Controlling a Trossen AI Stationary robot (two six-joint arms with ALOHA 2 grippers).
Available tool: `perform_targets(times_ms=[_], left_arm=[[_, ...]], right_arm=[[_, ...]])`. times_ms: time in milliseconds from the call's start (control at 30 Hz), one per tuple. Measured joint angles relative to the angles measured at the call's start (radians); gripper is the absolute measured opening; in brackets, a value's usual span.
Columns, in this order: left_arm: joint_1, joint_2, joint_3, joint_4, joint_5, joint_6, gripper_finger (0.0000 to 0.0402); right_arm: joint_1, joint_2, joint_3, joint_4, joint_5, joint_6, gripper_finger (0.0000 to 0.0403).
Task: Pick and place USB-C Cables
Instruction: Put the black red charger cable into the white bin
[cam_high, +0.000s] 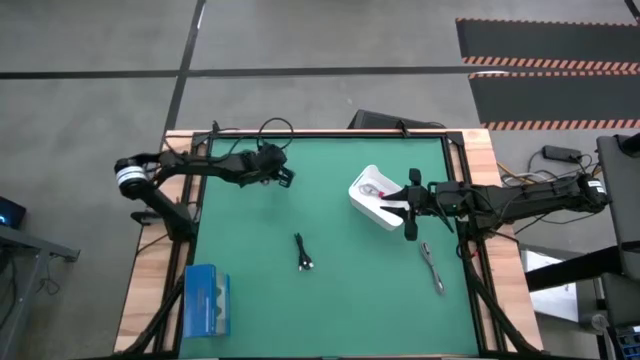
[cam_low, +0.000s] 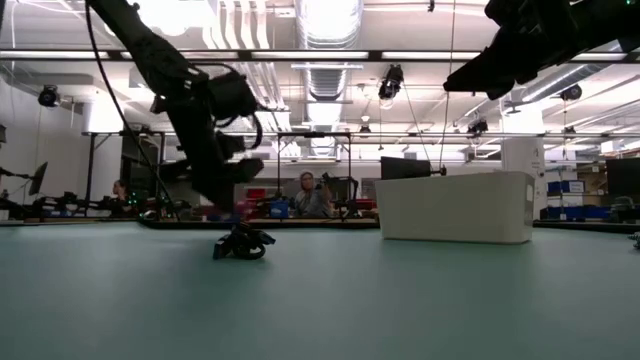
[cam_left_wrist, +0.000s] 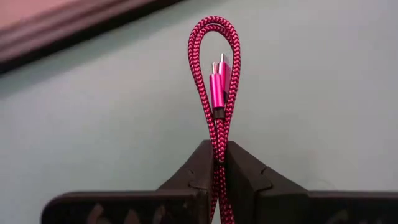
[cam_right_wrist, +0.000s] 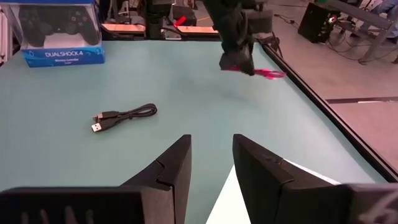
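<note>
My left gripper is shut on the magenta-red braided cable, at the table's far left part. In the right wrist view it shows far off, the cable sticking out of it. My right gripper is open and touches nothing; it hovers at the white box's right edge. The black cable lies flat mid-table. The grey cable lies near the right edge. A thin pale cable lies inside the white box. My left gripper pinches the magenta-red cable between its two fingers, across both strands of the folded bundle. The loop end and the two plugs stick out ahead of the fingertips. Whether any part rests on the table, I cannot tell.
The white box stands right of centre on the green mat. A flat blue box sits at the near left corner. Black frame rails border the mat. People and benches show in the room beyond the far edge.
</note>
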Motion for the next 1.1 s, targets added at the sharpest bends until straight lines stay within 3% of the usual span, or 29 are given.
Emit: perform_targets(times_ms=[467, 900, 1100], left_arm=[[-0.243, -0.241, -0.003, 0.282, -0.010, 0.227, 0.0009], [-0.477, -0.238, -0.004, 0.601, -0.008, 0.384, 0.0009], [-0.555, -0.225, -0.004, 0.707, 0.000, 0.445, 0.0009]], right_arm=[[0.000, 0.000, -0.012, 0.014, 0.000, 0.000, 0.0109], [0.000, 0.002, -0.034, 0.084, -0.002, 0.017, 0.0109], [0.001, 0.010, -0.077, 0.315, -0.139, 0.029, 0.0109]])
